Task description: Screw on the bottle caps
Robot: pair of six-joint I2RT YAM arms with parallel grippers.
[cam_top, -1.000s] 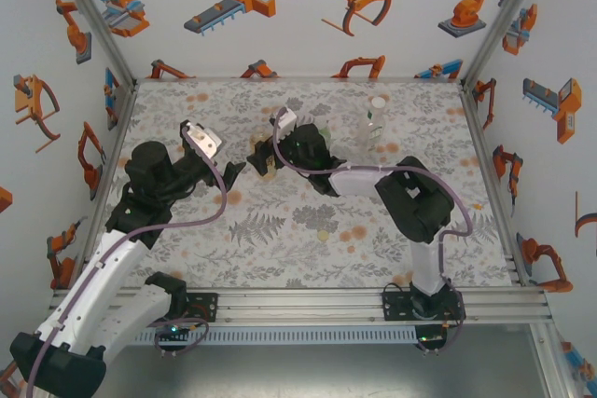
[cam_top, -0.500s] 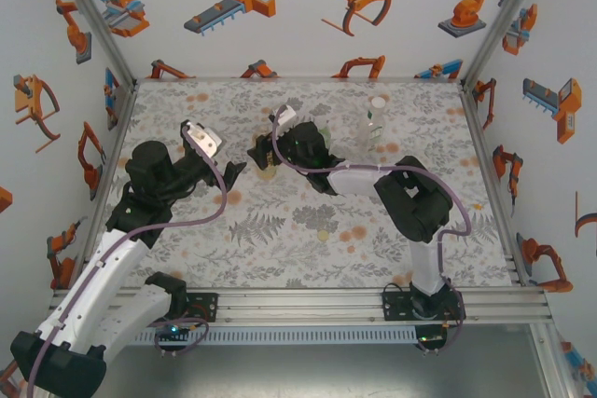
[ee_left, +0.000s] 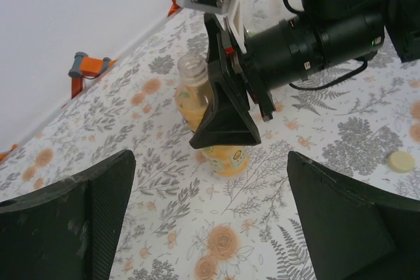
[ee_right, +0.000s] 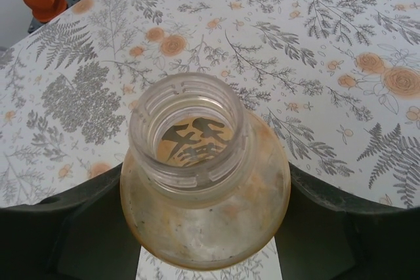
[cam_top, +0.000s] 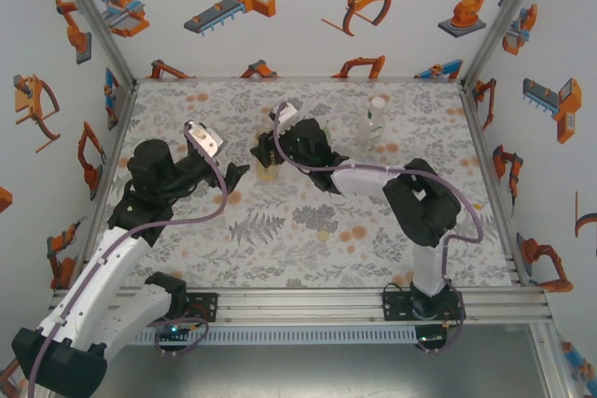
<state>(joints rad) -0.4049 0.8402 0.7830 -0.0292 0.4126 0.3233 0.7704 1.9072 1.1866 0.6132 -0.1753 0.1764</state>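
The amber-yellow bottle [ee_right: 205,209] stands on the flowered mat with its threaded mouth open and no cap on it. My right gripper [ee_right: 209,234] is shut on its body, one dark finger [ee_right: 62,240] on each side. In the top view that right gripper [cam_top: 266,156] holds the amber bottle [cam_top: 268,171] at mid-table. My left gripper [ee_left: 210,227] is open just to the left of the amber bottle [ee_left: 226,157], a short way off it. A yellowish cap [ee_left: 400,160] lies loose on the mat [cam_top: 280,258]. The clear bottle [cam_top: 373,130] stands at the back right. The green bottle is hidden behind my right wrist.
The yellowish cap [cam_top: 324,235] lies between the two arms, nearer the front. White walls printed with orange robot pictures enclose the mat on three sides. An aluminium rail [cam_top: 308,303] runs along the near edge.
My right gripper has closed on the amber bottle. The left gripper has edged a little to the right, toward the bottle.
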